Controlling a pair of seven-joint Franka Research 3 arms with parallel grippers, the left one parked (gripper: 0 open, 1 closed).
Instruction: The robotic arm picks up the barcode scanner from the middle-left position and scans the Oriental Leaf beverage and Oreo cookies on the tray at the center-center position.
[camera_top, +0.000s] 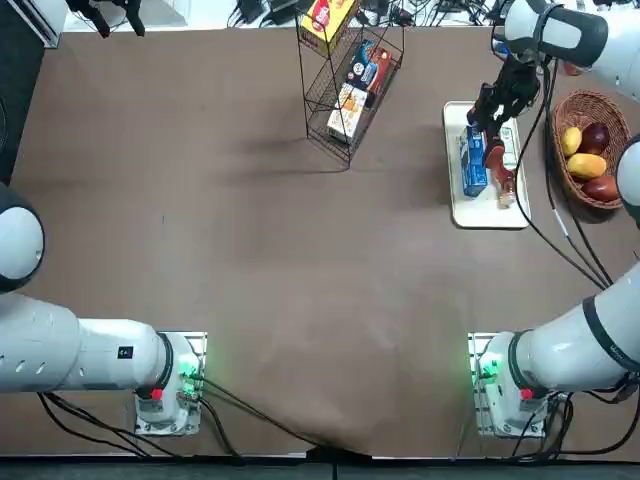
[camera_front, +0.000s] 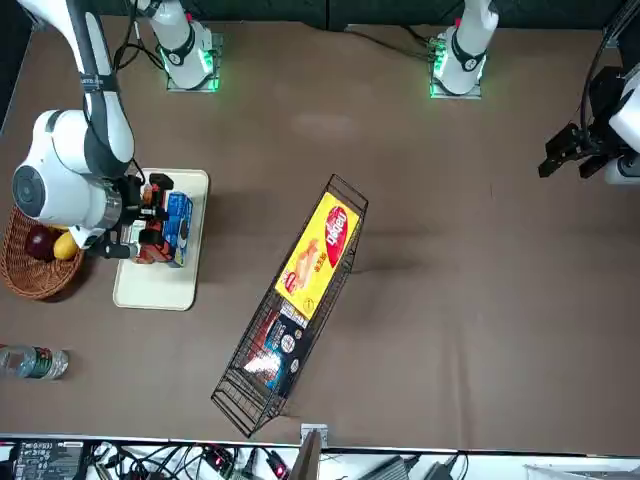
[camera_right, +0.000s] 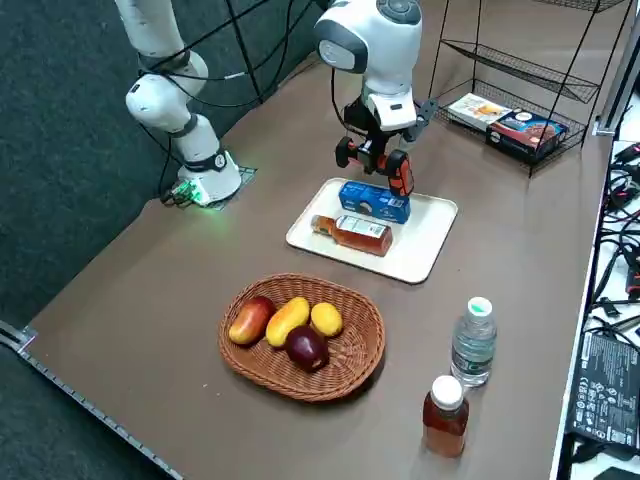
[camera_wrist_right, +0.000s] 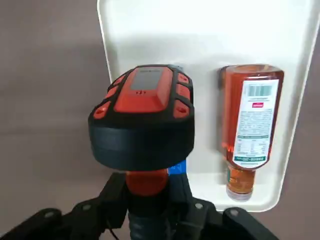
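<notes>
Overhead, view by view:

Top view, arm: the white thick-segmented robotic arm (camera_top: 560, 35) with dark ring bands reaches in from the far right, and its black claw (camera_top: 497, 108) hangs over the far end of the flat white rectangular tray (camera_top: 478, 212).
Top view, tray: the narrow blue Oreo cookie pack (camera_top: 473, 166) and the slim Oriental Leaf bottle of reddish-brown tea (camera_top: 502, 176) lie side by side along it, the bottle nearer the round wicker fruit basket (camera_top: 574, 108).
Top view, worktop: the brown worktop (camera_top: 240, 260) also carries a tilted black wire rack (camera_top: 345, 85) with boxed goods.

Front view, claw: it sits just above the blue pack (camera_front: 179, 226), over the tray (camera_front: 160, 290).
Front view, edge: a clear water bottle (camera_front: 30, 361) lies near the worktop's rim.

Right side view, scanner: the small black handheld barcode scanner (camera_right: 398, 172) with red-orange accents is clamped in the claw (camera_right: 374, 160), held above the pack (camera_right: 373, 201), apart from it.
Right side view, bottle: the tea bottle (camera_right: 354, 234) lies beside the pack, on the basket's side.
Right side view, others: an upright clear bottle (camera_right: 473, 342) and an orange-brown bottle (camera_right: 444, 415) stand near the basket (camera_right: 350, 370).

Right wrist view, grip: the claw (camera_wrist_right: 150, 200) is clenched on the scanner's red-orange neck, and the scanner head (camera_wrist_right: 142, 117) covers most of the blue pack (camera_wrist_right: 178, 168).
Right wrist view, label: the bottle (camera_wrist_right: 251, 125) shows its white label with a barcode.
</notes>
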